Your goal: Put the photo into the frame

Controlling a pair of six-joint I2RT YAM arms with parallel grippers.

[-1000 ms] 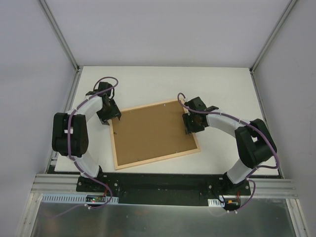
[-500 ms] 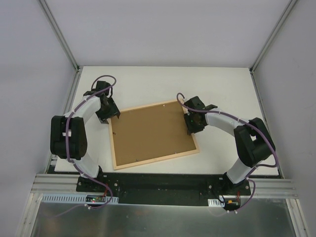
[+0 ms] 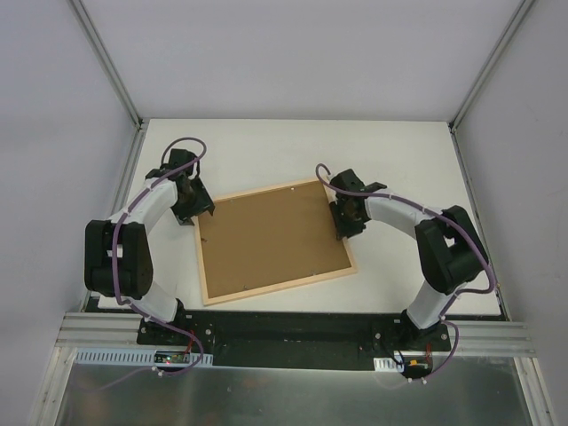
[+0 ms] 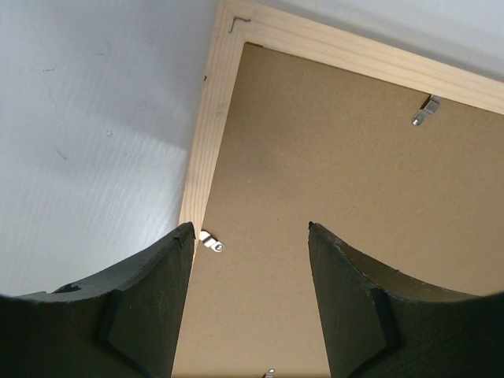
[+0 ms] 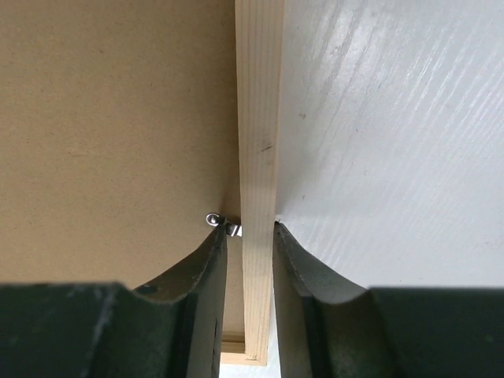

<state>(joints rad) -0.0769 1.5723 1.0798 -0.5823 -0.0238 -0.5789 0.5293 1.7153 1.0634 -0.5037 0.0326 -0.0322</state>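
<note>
R tool [image 5: 250, 230] astride frame [image 5: 258, 118] rail, clip [image 5: 214, 220] on backing board [image 5: 110, 118]

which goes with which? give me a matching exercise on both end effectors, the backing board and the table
1 left end effector
2 right end effector
3 backing board
4 table

a white
b brown, set in the frame
c fingers either side of the frame's right rail
d open, over the frame's left edge

Pairs: 1-d, 2-c, 3-b, 4-a
</note>
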